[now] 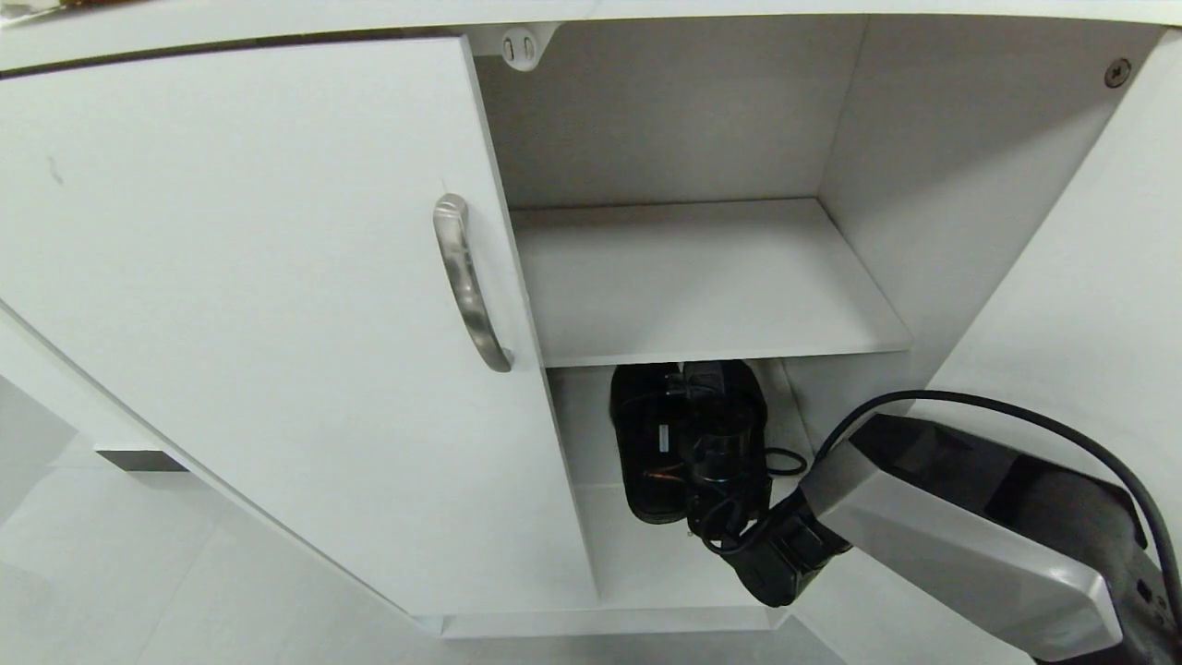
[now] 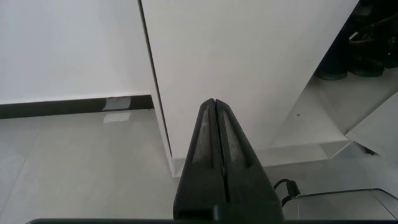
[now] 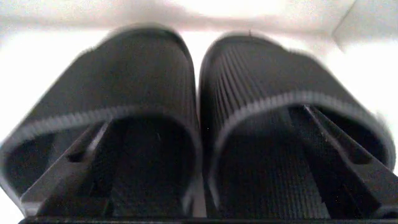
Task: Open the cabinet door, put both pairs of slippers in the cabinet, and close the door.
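Cabinet (image 1: 933, 175): white, two bays, seen from above and in front.

Left door (image 1: 231, 305): shut, flat white panel. A curved metal handle (image 1: 469, 282) stands upright along its right edge.

Left gripper (image 2: 214, 143): fingers pressed together and holding nothing. It is held back from the shut door, pointing toward it.

Right bay: open.

Shelf (image 1: 702, 277): white and bare, dividing the bay into an upper and a lower compartment.

Slippers (image 1: 651, 443): one black pair with ribbed straps, side by side and touching. They lie in the lower compartment under the shelf, on the cabinet floor, toes toward the back wall.

Right gripper (image 3: 204, 121): reaches into the lower compartment from the right. Its fingers (image 3: 68, 171) are spread apart, one under each slipper strap. Whether they press on the slippers cannot be told.

Second pair of slippers: location cannot be told.
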You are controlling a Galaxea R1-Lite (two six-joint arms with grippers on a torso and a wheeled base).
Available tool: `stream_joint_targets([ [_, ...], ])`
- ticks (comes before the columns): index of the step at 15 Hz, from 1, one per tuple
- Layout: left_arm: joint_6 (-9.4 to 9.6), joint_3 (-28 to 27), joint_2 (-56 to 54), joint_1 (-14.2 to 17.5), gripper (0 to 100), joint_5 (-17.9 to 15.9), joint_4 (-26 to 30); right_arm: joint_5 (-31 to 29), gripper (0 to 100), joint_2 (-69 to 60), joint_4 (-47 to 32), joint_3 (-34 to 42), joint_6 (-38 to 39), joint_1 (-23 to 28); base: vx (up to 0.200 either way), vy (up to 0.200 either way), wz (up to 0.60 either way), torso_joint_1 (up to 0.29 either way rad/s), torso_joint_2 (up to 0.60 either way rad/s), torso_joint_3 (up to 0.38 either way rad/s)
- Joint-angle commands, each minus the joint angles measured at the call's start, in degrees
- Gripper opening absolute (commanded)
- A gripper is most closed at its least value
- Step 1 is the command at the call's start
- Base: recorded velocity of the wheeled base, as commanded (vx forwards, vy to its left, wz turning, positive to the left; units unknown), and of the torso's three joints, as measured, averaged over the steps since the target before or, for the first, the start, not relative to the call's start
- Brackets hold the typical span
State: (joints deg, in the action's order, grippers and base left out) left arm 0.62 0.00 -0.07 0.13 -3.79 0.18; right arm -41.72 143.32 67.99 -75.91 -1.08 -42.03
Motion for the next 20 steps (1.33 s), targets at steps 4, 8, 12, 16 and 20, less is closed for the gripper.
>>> stream_joint_targets([
  [4, -0.09, 0.00, 0.07, 0.04, 0, 0.01, -0.01, 0.06, 100, -6.22, 5.49, 10.43, 0.12, -1.82, -0.050, 0.000, 0.00, 0.002, 0.00, 0.001],
  [8, -0.09, 0.00, 0.07, 0.04, 0, 0.01, -0.01, 1.20, 0, -10.17, 6.02, 16.50, 0.73, -4.46, -0.200, 0.000, 0.00, 0.000, 0.00, 0.001],
  [12, -0.09, -0.09, 0.07, 0.04, 0, 0.01, -0.01, 5.68, 0, -17.38, 5.93, 23.00, 3.90, -6.31, -0.200, 0.000, 0.00, -0.001, 0.00, 0.005],
  [16, -0.18, -0.09, 0.07, 0.04, 0, 0.01, -0.01, 15.09, 0, -27.92, 5.05, 33.55, 8.12, -7.54, -0.050, 0.000, 0.00, 0.001, 0.00, 0.001],
  [20, -0.27, -0.09, 0.07, 0.04, 0, 0.01, -0.01, 17.11, 0, -31.70, 2.68, 35.74, 10.40, -8.86, 0.000, 0.000, 0.00, 0.000, 0.00, 0.000],
])
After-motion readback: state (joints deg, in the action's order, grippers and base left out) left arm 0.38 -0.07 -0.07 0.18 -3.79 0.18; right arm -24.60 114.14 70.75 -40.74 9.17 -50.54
